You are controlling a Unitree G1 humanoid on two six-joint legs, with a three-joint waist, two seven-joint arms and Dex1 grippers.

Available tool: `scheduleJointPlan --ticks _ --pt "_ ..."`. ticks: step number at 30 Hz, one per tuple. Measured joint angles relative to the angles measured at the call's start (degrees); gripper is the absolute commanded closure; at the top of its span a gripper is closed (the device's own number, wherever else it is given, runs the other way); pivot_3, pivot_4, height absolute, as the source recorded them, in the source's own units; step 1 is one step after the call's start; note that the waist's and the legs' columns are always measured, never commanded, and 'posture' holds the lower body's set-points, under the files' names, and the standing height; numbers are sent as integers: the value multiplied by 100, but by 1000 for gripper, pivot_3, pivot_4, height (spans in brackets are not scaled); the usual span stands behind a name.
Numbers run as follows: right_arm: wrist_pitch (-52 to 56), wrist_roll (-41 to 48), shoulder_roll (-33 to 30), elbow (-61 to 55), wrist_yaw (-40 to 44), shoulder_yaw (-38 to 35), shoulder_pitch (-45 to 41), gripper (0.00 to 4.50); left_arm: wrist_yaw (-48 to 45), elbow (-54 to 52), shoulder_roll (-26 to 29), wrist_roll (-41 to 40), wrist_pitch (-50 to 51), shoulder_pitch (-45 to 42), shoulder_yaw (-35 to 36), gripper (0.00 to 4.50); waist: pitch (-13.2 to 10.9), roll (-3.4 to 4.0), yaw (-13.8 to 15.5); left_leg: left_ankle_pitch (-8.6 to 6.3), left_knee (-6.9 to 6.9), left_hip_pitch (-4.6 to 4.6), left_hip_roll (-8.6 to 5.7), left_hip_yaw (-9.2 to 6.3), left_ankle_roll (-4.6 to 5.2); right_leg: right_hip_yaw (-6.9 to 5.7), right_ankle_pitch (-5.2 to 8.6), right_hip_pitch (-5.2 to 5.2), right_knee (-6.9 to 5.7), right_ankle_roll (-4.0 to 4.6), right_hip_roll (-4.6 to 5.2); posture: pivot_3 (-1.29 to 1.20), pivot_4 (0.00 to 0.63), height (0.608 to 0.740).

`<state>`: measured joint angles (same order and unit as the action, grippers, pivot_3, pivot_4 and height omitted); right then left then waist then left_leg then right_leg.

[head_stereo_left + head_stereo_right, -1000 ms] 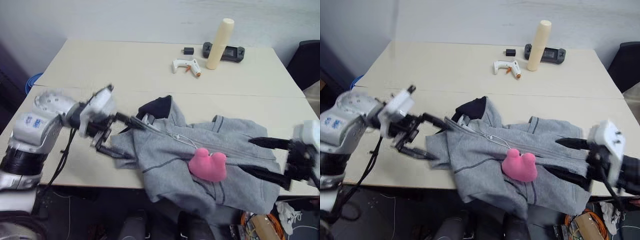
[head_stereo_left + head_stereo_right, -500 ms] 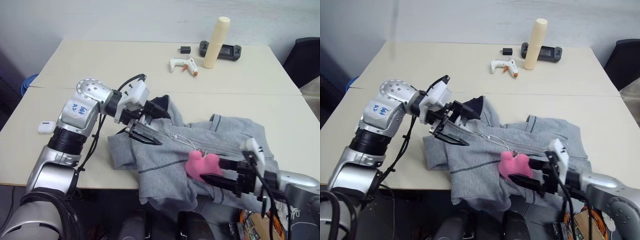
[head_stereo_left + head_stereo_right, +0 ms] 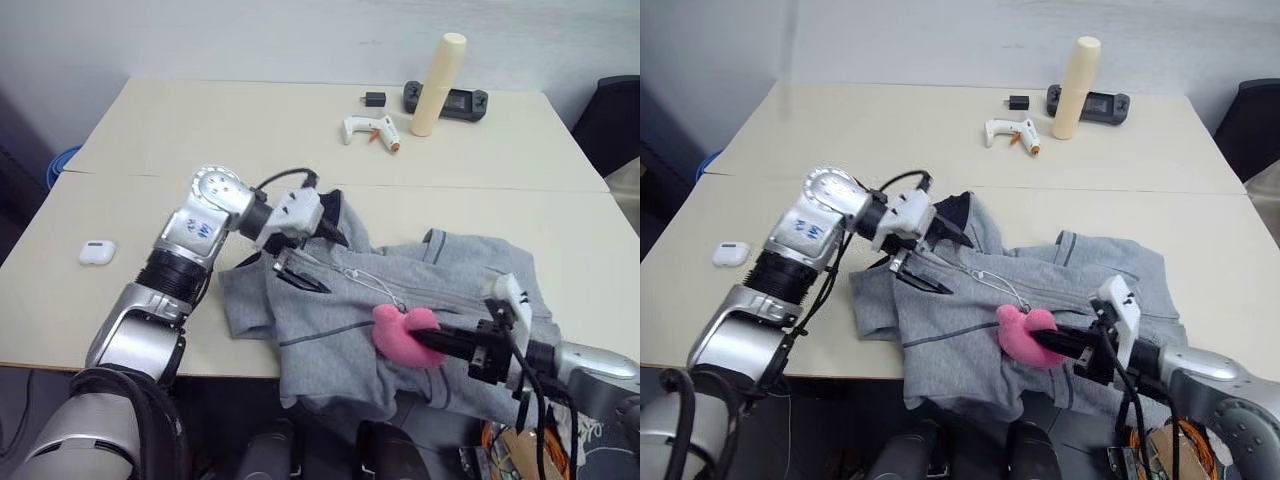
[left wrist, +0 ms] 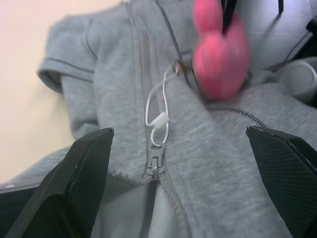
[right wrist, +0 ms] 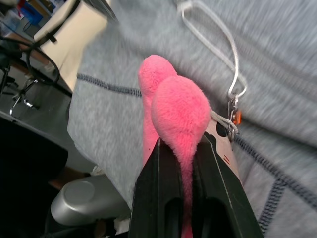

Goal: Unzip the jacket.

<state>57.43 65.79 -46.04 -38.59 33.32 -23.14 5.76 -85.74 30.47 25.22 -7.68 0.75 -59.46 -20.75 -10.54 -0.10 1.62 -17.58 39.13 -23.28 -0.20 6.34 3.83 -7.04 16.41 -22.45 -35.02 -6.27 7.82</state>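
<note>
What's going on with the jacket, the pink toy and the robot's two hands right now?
jacket: crumpled on the table, zipped up, slider near the collar
pink plush toy: lying on the jacket, pinched by the right gripper
left gripper: jaws open, over the collar
right gripper: jaws shut on the toy

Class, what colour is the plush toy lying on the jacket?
Pink. The plush toy shows best in the right wrist view.

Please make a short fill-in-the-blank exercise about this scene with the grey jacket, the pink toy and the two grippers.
1. The right gripper is shut on the small ____ plush toy.
2. The left gripper, over the large light-grey soft fabric hooded zip jacket, has its fingers ____.
3. The tall cream cylinder stands ____ on the beige table.

Missing words: pink; open; upright
</note>
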Motion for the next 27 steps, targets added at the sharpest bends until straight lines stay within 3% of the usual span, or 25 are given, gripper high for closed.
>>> scheduleJointPlan --ticks 5,8,18,20,27 --pt "-4 1146 -456 -87 -378 -1116 51 4463 371 1177 -559 517 -843 -225 -117 0 -2 -5 1 -3 0 0 0 -2 6 -5 0 0 7 0 45 0 150 740" --pt "-9 1614 -703 -149 -617 -1599 227 4500 864 2029 -838 850 -1336 -402 -119 582 -3 -6 11 -6 0 0 -3 -2 11 -7 0 0 12 -1 54 0 150 740" --pt "-108 1881 -978 -129 -933 -2513 729 4500 1086 2867 -1009 1124 -1950 -433 -21 3643 -2 -14 -5 -9 0 3 -3 -1 16 -5 -1 2 21 -2 58 0 150 740" --pt "-116 1800 -1021 8 -972 -2727 770 4500 1136 2888 -1036 1161 -2009 -415 -7 4031 0 -18 6 -10 0 4 -4 -2 18 -6 -1 4 23 -2 60 0 150 740" --pt "-43 797 -1242 599 -949 -2951 1079 4500 1224 2841 -1067 1221 -2210 -325 -19 4082 6 -18 32 -13 0 3 -7 -2 24 -5 -3 4 27 -5 65 0 150 740"
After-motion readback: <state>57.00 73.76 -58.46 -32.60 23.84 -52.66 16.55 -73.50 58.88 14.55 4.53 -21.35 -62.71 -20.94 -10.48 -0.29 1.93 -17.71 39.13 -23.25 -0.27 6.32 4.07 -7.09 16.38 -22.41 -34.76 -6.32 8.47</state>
